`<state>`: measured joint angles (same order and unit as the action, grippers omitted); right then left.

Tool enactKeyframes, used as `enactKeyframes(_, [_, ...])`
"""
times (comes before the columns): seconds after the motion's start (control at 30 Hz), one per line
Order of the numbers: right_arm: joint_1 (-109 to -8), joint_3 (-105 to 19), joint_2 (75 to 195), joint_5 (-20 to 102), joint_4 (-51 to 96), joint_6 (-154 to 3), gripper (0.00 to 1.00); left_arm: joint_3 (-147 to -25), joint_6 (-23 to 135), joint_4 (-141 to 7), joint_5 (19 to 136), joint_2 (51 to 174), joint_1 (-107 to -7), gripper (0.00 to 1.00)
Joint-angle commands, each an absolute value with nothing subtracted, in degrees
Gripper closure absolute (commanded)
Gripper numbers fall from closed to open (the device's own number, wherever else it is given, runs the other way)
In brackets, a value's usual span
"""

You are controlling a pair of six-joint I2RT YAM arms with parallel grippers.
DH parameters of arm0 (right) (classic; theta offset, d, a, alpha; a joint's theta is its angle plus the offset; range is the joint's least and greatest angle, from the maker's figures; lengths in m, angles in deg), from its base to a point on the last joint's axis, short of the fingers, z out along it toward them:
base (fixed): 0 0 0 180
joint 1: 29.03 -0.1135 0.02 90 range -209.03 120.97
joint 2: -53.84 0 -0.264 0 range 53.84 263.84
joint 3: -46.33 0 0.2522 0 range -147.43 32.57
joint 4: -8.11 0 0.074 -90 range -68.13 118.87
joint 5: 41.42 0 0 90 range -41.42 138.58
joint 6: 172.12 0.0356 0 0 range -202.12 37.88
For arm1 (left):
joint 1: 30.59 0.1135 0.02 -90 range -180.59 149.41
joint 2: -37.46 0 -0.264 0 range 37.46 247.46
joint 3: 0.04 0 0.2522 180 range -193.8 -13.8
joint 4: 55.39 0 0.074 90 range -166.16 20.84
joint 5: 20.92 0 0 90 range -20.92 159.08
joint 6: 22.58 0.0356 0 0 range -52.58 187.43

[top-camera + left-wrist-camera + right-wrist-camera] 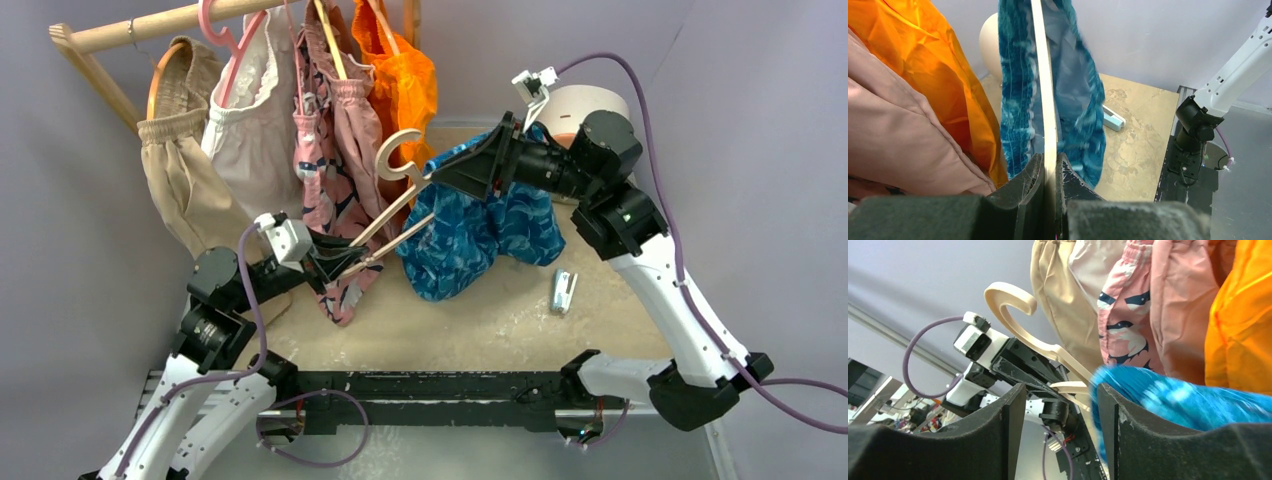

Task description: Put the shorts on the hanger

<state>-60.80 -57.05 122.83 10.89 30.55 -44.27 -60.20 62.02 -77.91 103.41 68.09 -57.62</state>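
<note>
- Gripping one end of the hanger, the left gripper was clamped on the thin wood, holding it raised and tilted above the table.
- The shorts hung bunched over the hanger's far arm; the right gripper stood beside them, jaws parted, holding nothing.
- Risk: the fabric sat lopsided toward one end (a judgement), so a tilt or jolt of the hanger could slide it off; the parted fingers might also snag cloth on withdrawal.
- Only the left wrist view showed the wood pinched edge-on, with fabric on both sides; only the right wrist view showed the gap between the jaws, blue cloth against one finger.
</note>
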Motion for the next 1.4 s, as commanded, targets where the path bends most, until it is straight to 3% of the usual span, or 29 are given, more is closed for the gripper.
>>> enactKeyframes(0.0, [-62.59,-61.68,122.29,14.65,34.01,-51.09,0.4,-60.71,61.68,-71.74,105.79,66.17,-57.58,1.0])
enactKeyframes(0.27, [-62.53,-63.93,115.59,22.26,42.63,-78.85,0.32,-58.68,61.73,-69.1,108.56,64.81,-57.58,1.0])
enactKeyframes(0.47, [-62.52,-68.05,116.05,24.39,56.27,-95.74,0.32,-59.71,62.36,-69.7,109.89,64.43,-57.61,1.0])
enactKeyframes(0.67, [-62.52,-74.75,121.9,20.97,70.56,-106.22,0.28,-59.41,64.75,-70.86,110.14,63.94,-57.62,1.0])
enactKeyframes(0.73, [-62.89,-74.04,122.49,20.75,71.23,-108.57,0.23,-59.54,65.76,-71.42,110.61,64.1,-57.58,1.0])
enactKeyframes(0.87, [-62.9,-73.73,123.63,17.97,70.89,-109.83,0.23,-59.86,65.91,-70.27,111.83,64.34,-57.58,1.0])
enactKeyframes(1.23, [-64.67,-69.28,126.67,9.76,74.19,-112.25,0.4,-59.45,65.98,-66.61,113.56,66.07,-57.6,1.0])
enactKeyframes(1.37, [-64.86,-69.31,127.61,9.13,74.36,-113.34,0.58,-60.73,67.01,-68.3,113.15,66.45,-57.58,1.0])
